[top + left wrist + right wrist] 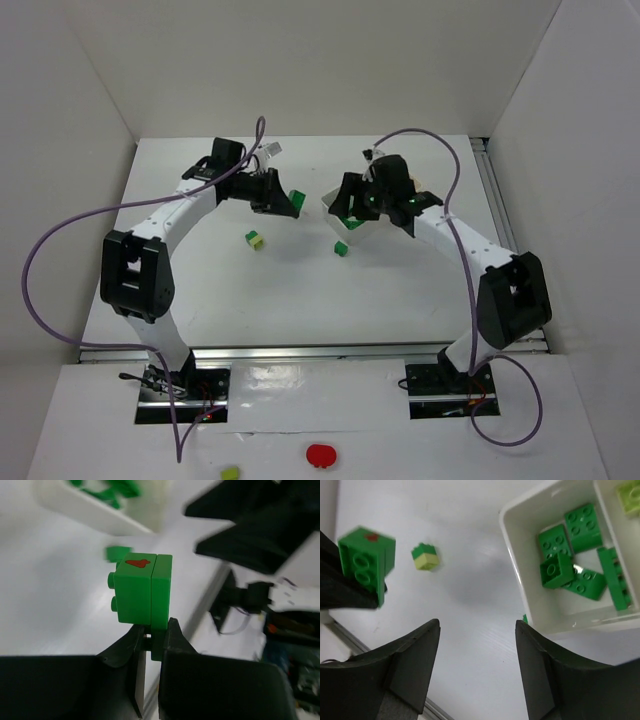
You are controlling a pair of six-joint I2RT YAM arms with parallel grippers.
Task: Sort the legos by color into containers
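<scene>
Near tray point(513, 565) — right gripper point(477, 630) hovering, jaws apart

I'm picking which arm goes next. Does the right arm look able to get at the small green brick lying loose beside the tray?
Probably yes. The green brick lies in the open right by the tray, close to the right gripper, which is open and empty; nothing stands between.

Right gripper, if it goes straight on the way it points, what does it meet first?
Probably bare table just beside the white tray; nothing lies between the open fingers, though depth is unclear.
</scene>
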